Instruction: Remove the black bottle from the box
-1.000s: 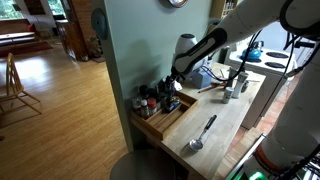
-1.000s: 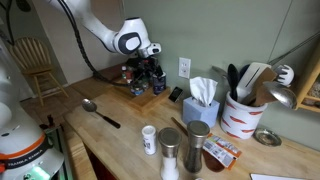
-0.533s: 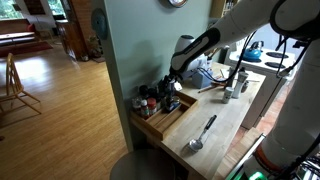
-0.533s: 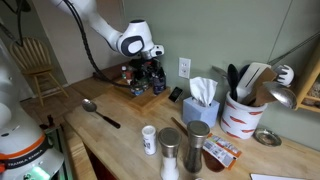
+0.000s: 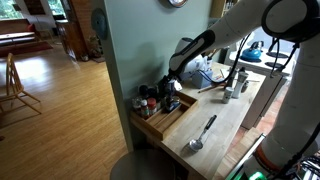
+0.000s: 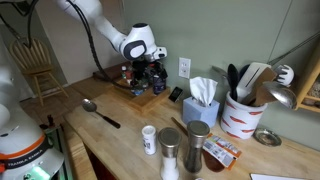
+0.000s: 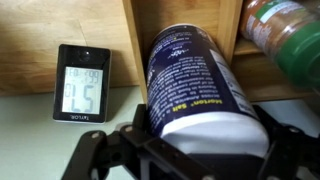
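The black bottle (image 7: 190, 75) is a dark bottle with white print, and it fills the wrist view between my two fingers. My gripper (image 7: 200, 140) is open and not gripping it. Behind it are the light wood walls of the box (image 7: 135, 40). In both exterior views my gripper (image 5: 172, 90) (image 6: 155, 75) sits low over the jars at the wall end of the box (image 5: 165, 124) (image 6: 147, 99). The bottle itself shows below the gripper there.
Other jars with red marks (image 5: 148, 103) stand in the box, and one shows in the wrist view (image 7: 285, 35). A digital clock (image 7: 82, 82) lies beside the box. A spoon (image 5: 202, 133) (image 6: 100, 112), a tissue box (image 6: 200, 104), a utensil crock (image 6: 240, 115) and shakers (image 6: 170, 150) stand on the counter.
The upper arm has shifted a little. The gripper stays at the same spot over the box's jars.
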Tool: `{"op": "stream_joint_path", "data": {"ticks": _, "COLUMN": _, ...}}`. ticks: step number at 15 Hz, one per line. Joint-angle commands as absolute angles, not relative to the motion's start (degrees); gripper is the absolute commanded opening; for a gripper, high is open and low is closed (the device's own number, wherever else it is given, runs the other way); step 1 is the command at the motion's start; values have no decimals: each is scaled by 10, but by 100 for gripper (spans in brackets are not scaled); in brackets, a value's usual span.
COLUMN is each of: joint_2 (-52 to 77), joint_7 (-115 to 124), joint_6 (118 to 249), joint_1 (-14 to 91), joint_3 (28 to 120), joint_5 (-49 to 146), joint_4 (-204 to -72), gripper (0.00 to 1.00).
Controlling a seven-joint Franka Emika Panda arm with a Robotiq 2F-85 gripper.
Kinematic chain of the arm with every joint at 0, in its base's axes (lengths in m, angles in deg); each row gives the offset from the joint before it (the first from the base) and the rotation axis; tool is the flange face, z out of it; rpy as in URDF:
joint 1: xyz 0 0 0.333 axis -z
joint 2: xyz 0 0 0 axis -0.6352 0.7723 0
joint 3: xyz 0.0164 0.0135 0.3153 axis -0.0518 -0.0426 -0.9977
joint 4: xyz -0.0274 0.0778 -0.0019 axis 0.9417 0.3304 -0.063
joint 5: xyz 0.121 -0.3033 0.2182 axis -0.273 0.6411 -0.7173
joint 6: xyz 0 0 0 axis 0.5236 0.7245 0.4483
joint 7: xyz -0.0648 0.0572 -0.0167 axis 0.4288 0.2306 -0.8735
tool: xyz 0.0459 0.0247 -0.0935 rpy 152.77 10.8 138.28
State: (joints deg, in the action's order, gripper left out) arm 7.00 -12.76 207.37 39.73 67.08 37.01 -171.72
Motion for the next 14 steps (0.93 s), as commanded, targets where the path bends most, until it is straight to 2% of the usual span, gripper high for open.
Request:
{"op": "stream_joint_path", "data": {"ticks": 1, "joint_2": 84, "joint_7": -152, "joint_6": 2086, "joint_1": 413, "joint_3": 655, "joint_5": 345, "joint_4": -1706, "gripper": 72}}
{"op": "stream_joint_path", "data": {"ticks": 3, "joint_2": 79, "joint_7": -148, "joint_6": 2076, "joint_1": 415, "joint_3": 656, "joint_5": 349, "joint_4": -1705, "gripper": 69}}
{"op": "stream_joint_path", "data": {"ticks": 14, "joint_2": -14, "joint_7": -90, "joint_6": 1981, "joint_1": 404, "joint_3": 680, "joint_5": 381, "joint_4": -1695, "gripper": 69}}
